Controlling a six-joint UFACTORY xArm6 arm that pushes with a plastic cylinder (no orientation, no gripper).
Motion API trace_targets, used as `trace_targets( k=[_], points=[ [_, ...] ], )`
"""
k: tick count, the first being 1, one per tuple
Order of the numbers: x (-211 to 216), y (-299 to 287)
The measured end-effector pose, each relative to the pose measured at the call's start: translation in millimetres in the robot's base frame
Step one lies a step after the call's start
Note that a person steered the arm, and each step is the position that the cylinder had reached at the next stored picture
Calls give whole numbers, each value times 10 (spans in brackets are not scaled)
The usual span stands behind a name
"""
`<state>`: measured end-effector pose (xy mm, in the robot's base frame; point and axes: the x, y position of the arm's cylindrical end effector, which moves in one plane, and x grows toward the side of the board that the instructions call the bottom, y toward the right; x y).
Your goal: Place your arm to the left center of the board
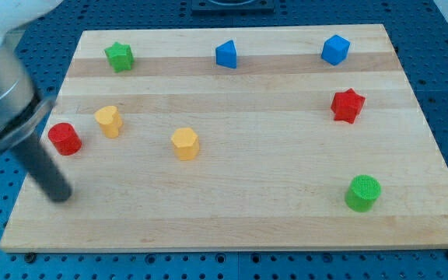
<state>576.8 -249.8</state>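
Observation:
My dark rod comes in from the view's upper left, blurred, and my tip [59,194] rests on the wooden board [247,218] near its left edge, a little below the middle. A red cylinder [64,138] lies just above my tip, apart from it. A yellow heart-like block [109,120] sits right of the red cylinder. A yellow hexagon block [185,144] lies further right.
A green star block [119,56] is at the top left, a blue triangular block [226,54] at the top centre, a blue block [335,49] at the top right. A red star block [348,105] and a green cylinder [362,193] sit on the right side.

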Motion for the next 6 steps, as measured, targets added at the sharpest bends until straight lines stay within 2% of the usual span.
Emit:
trace_targets(
  k=[1,3,6],
  points=[
    [92,-430],
    [-972,-501],
    [-1688,-440]
  ],
)
